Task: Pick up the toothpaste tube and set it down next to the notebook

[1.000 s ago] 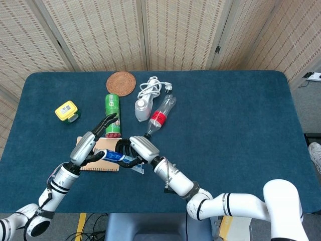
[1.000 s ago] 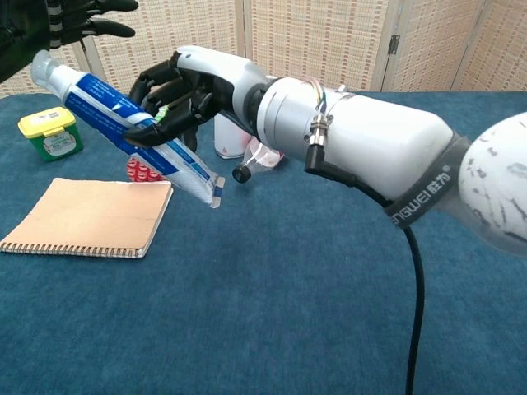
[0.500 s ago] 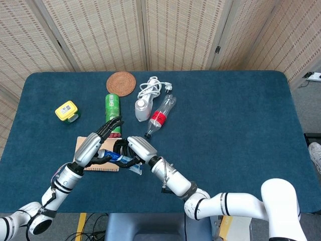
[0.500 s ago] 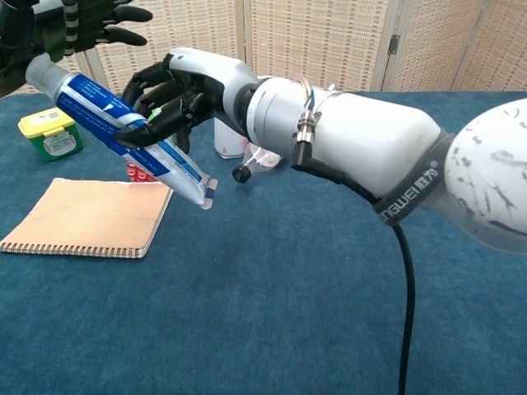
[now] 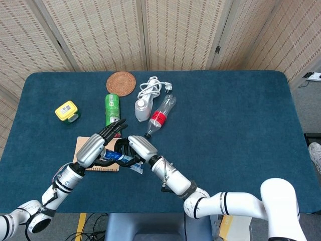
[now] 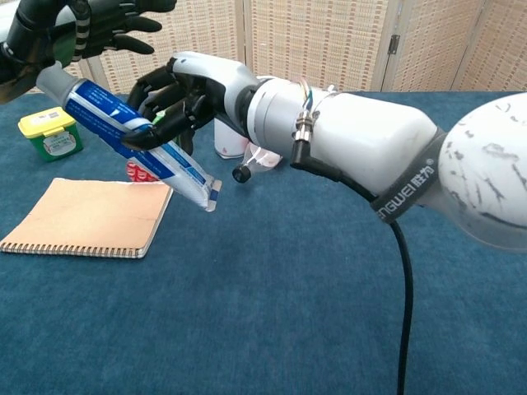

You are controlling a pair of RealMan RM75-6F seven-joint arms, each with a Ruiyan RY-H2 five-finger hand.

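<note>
While the toothpaste tube (image 6: 132,136) is already off the table (image 6: 329,313), the task is only partly done: the right hand (image 6: 177,95) grips the tube around its middle with curled fingers and carries it tilted in the air, cap end up toward the left hand (image 6: 82,25), crimped end hanging down just past the near corner of the notebook (image 6: 86,216). The left hand sits at the cap end with its fingers spread; whether it actually touches or steadies the cap I cannot tell. What remains, as I judge it, is to lower the tube onto the bare blue cloth beside the notebook and let go.

From the head view the two hands overlap above the notebook (image 5: 95,155), so most of the tube and much of the notebook are covered there. The chest view cuts the left hand off at the top left edge, hiding its palm. A red-patterned object behind the notebook is mostly blocked by the tube, and the clear bottle (image 5: 161,116) shows in the chest view only as a cap and neck under the right wrist
</note>
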